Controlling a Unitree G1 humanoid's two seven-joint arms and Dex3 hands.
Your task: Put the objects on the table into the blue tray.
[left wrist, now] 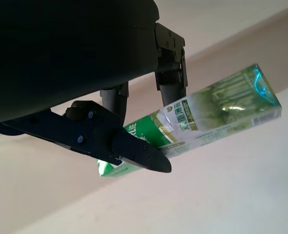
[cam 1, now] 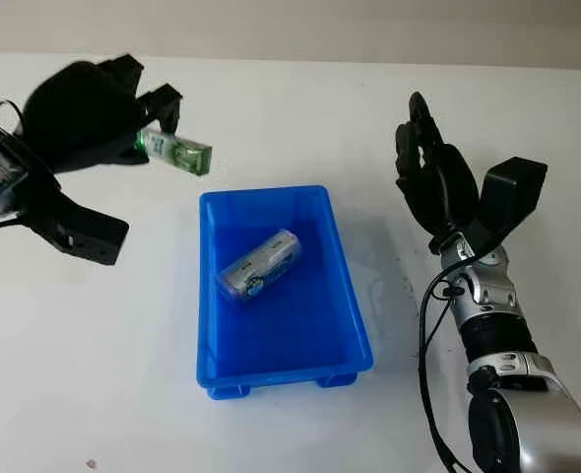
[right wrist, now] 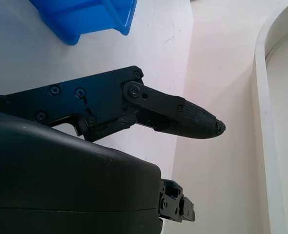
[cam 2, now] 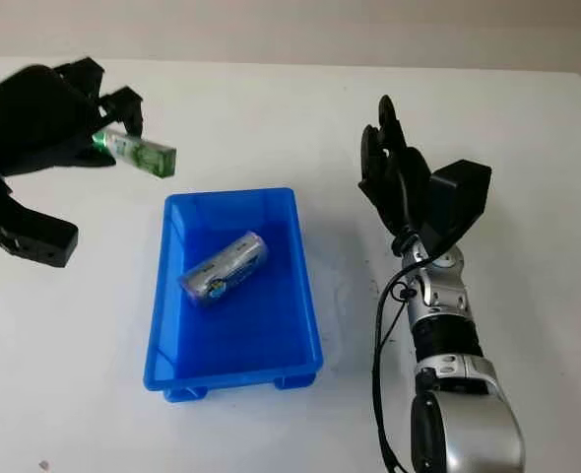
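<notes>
My left hand (cam 1: 151, 126) hovers above the table to the left of the blue tray (cam 1: 345, 286), shut on a green and white carton (cam 1: 177, 152). The carton (left wrist: 217, 114) sticks out sideways toward the tray's far left corner, pinched between the black fingers (left wrist: 134, 148). Inside the tray lies a silver and blue packet (cam 1: 259, 265), slanted across the middle. My right hand (cam 1: 430, 172) is open, raised over the table to the right of the tray.
The white table (cam 1: 300, 108) stretches around the tray on all sides. A corner of the blue tray (right wrist: 85, 19) appears in the right wrist view. A black cable (cam 1: 423, 335) loops along my right forearm.
</notes>
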